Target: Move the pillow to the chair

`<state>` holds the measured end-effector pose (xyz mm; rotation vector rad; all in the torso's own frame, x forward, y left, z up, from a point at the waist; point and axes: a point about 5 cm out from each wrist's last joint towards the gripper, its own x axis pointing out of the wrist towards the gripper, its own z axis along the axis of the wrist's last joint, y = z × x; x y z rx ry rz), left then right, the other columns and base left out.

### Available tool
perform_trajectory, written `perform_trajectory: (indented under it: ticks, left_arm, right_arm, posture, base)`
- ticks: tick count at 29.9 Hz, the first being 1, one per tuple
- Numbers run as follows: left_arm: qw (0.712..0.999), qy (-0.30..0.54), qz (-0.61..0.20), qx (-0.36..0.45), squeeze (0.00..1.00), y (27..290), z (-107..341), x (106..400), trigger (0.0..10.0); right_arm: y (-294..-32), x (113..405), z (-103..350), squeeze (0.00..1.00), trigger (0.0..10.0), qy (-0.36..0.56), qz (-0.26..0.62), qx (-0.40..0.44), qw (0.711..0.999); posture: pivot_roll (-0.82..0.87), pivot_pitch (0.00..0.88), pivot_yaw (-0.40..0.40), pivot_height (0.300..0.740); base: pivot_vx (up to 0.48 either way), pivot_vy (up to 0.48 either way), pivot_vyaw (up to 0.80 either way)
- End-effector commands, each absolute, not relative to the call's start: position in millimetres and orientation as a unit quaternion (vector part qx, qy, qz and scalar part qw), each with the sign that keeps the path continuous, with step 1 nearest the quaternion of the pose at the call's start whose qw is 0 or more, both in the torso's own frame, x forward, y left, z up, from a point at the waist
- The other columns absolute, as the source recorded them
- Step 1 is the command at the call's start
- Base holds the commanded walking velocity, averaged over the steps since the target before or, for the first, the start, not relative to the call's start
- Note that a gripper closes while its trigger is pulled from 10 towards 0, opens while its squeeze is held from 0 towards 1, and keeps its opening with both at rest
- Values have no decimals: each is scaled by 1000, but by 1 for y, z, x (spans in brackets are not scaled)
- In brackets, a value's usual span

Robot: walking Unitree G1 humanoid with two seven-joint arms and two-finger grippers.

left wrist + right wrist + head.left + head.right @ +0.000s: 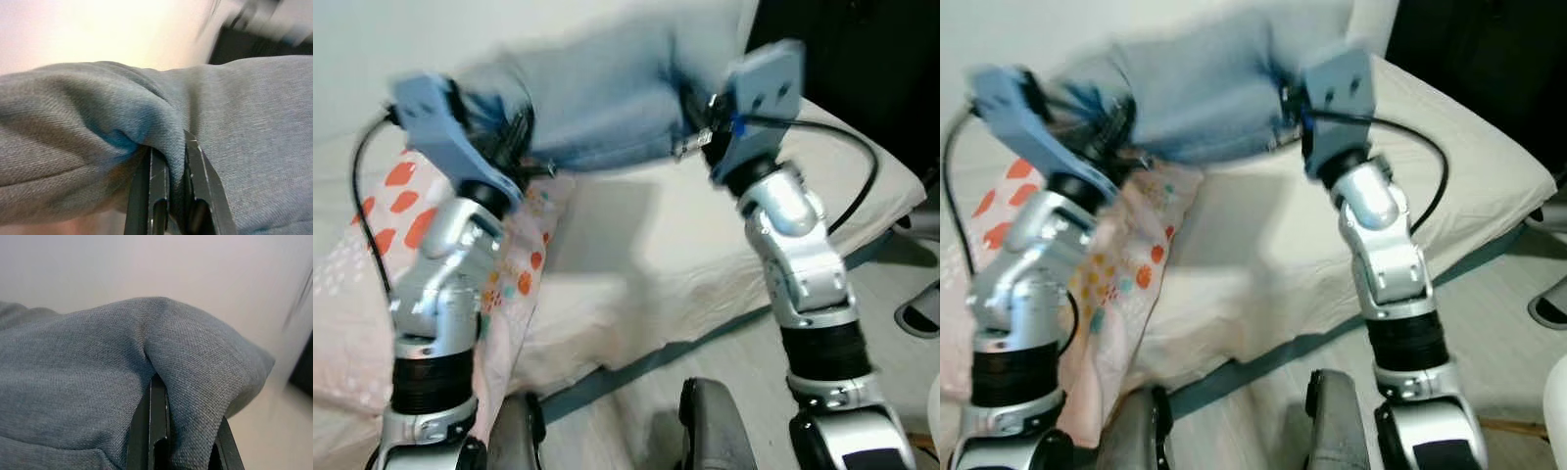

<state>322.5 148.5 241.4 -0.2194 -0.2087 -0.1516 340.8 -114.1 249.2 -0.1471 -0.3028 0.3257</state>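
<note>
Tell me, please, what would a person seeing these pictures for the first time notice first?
First, the grey-blue pillow held up in the air above the bed, pinched at one end by the left gripper and at the other by the right gripper. Next, the pink blanket with orange spots lying on the bed at the robot's left.

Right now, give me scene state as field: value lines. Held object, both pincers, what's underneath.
held object: grey-blue woven fabric pillow, lifted above the bed
left pincer: shut on a fold at the pillow's left end
right pincer: shut on a fold at the pillow's right end
underneath: cream sheeted bed, pillow's shadow on it
beside: pale pink blanket with orange and teal spots on the robot's left
image quality: head views motion-blurred
</note>
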Motion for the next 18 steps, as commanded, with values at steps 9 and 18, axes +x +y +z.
perform_trajectory:
  ticks: [9, 18]
  left_arm:
    - [994, -72, -62, -48, 0, 147, 212, 312, 10000]
    - [998, -55, -31, 8, 0, 152, 191, 308, 10000]
  right_arm:
    - [-131, 341, 214, 0, 10000, -79, 105, -79, 988]
    - [-121, 332, 189, 0, 10000, -53, 138, -84, 985]
  posture:
    - [28, 132, -7, 559]
    - [25, 116, -6, 559]
  base:
    - [0, 0, 0]
    - [0, 0, 0]
